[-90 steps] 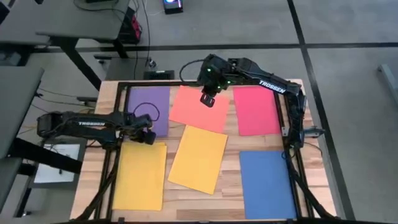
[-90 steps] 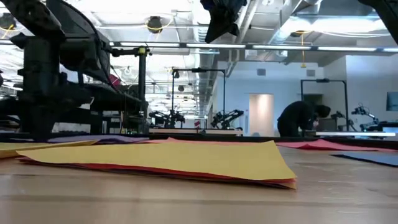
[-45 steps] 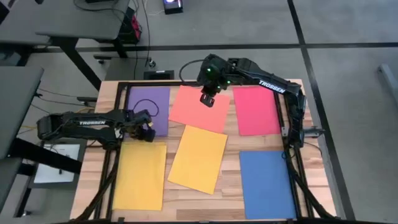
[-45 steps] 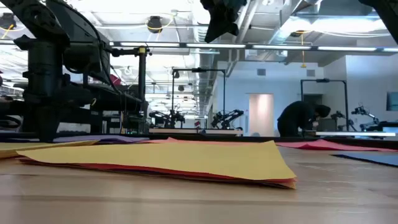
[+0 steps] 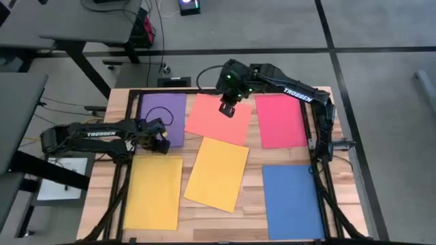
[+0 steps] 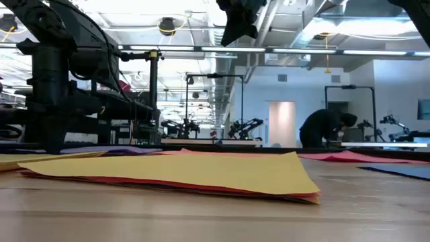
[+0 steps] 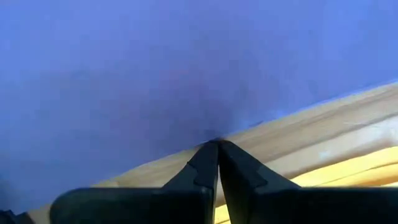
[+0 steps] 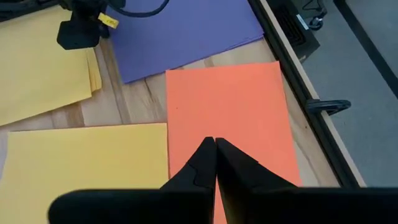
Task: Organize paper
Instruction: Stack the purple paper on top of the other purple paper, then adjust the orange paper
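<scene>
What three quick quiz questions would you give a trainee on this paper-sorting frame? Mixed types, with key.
1. True or false: the right gripper hangs above the salmon-orange sheet.
2. Which sheet lies at the left gripper's fingertips? A) blue B) purple C) pink-red
3. Fill in: the tilted yellow sheet in the table's middle overlaps the lower edge of the ______ sheet.

Key:
1. True; the right wrist view shows its shut fingers over that sheet.
2. B; the purple sheet fills the left wrist view, fingers shut at its edge by the wooden table.
3. salmon-orange
</scene>
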